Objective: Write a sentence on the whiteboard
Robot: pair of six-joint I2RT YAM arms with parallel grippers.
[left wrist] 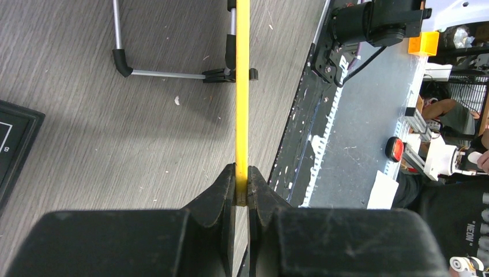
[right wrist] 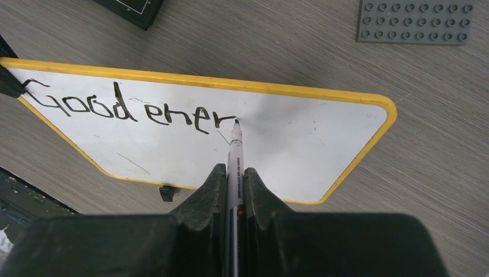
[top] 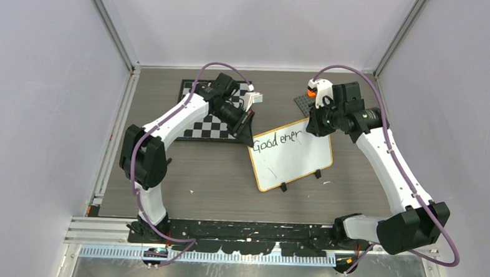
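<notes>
The whiteboard (top: 294, 160) with a yellow rim lies tilted mid-table, with "Good ener" written in black along its far edge (right wrist: 323, 138). My left gripper (top: 250, 136) is shut on the board's far left corner; in the left wrist view the yellow rim (left wrist: 243, 86) runs edge-on between the jaws (left wrist: 242, 183). My right gripper (top: 315, 124) is shut on a white marker (right wrist: 234, 158), whose black tip touches the board just after the last letter "r" (right wrist: 236, 122).
A black-and-white chessboard (top: 213, 118) lies behind the left arm, its corner also in the right wrist view (right wrist: 130, 8). A grey studded baseplate (right wrist: 414, 22) sits at the back right (top: 302, 103). The board's black feet (top: 283, 187) rest on the table.
</notes>
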